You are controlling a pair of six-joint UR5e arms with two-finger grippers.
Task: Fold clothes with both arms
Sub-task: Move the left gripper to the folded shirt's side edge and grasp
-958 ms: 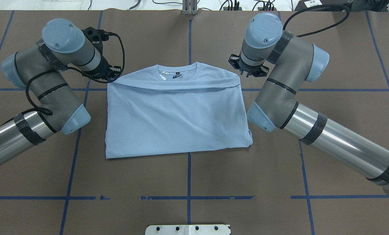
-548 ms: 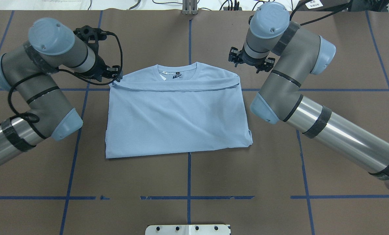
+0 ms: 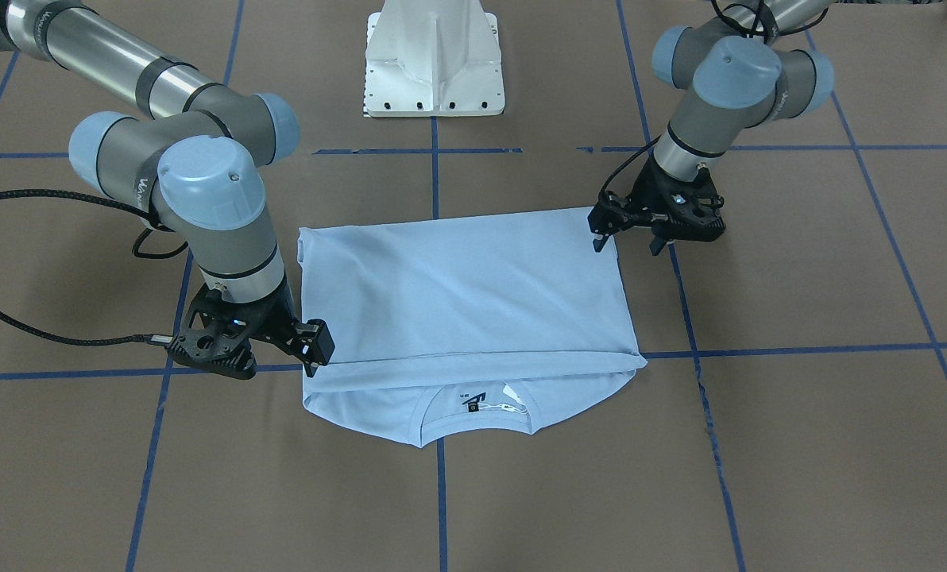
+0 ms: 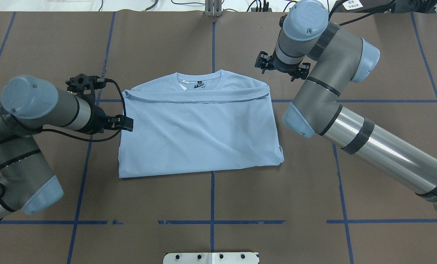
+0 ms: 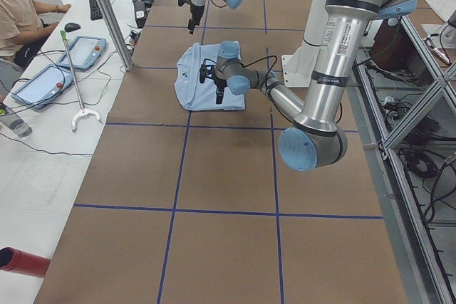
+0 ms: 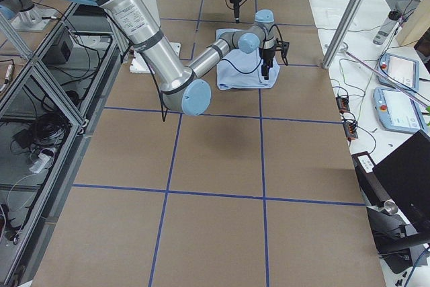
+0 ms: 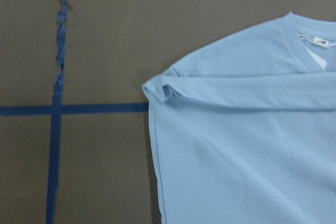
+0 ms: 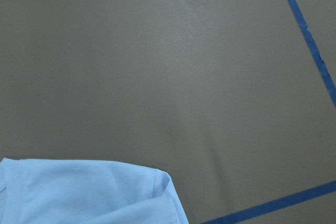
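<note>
The left gripper [image 3: 627,238] hung open and empty beside the folded shirt [image 4: 200,135]. The right gripper [image 4: 280,70] gaped empty too, upper right of the overhead view.

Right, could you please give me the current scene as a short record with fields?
garment: light blue T-shirt, lying flat on the table
fold state: bottom part folded up to the shoulders; collar exposed on the side far from the robot
left gripper: open, empty, above the shirt's left edge
right gripper: open, empty, near the shirt's far right corner, not touching it
contact: neither gripper holds cloth
</note>
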